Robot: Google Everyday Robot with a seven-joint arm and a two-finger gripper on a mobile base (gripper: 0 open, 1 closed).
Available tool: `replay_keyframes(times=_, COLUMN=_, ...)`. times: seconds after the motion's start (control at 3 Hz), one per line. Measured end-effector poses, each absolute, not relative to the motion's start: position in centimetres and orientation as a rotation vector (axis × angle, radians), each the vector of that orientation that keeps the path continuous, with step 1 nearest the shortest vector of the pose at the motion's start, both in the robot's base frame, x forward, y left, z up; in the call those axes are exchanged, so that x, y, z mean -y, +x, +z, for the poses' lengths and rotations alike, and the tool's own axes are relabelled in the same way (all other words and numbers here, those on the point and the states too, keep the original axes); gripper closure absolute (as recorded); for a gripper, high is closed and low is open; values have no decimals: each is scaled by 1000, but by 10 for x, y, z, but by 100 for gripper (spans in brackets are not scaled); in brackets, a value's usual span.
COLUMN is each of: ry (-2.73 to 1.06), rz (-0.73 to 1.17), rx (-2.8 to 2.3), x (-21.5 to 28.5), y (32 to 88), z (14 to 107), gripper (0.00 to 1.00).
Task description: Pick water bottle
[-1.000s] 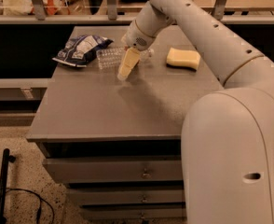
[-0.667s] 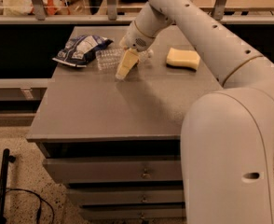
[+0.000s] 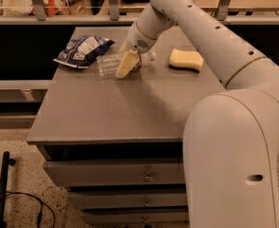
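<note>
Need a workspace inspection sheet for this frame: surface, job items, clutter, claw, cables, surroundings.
Surface: grey cabinet top, flat, matte.
Job's things: water bottle, clear, lying on its side near the back of the top.
Clutter: blue-white snack bag picture-left of the bottle; yellow sponge picture-right, apart from it.
Grippers: claw down at the bottle's middle; grasp not confirmable.
Cables: black cable on the floor, lower picture-left.
Surroundings: drawers under the top; black pole by the cable.
</note>
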State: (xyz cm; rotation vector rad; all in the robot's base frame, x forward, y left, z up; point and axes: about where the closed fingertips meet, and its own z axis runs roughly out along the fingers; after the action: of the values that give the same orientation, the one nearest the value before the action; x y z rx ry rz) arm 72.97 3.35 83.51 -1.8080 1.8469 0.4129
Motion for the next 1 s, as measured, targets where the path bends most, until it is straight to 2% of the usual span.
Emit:
replay_keyframes(times=0.33, ry=-1808, rz=413, rx=-1847, x=-34, y=730, z=837, gripper=87)
replay_keyframes(times=0.67, ry=-1808, rz=413, rx=-1847, x=-34, y=730, z=838, gripper=100)
replay_keyframes(times=1.0, ry=-1808, rz=413, rx=-1847, x=-34, y=730, z=838, gripper=100)
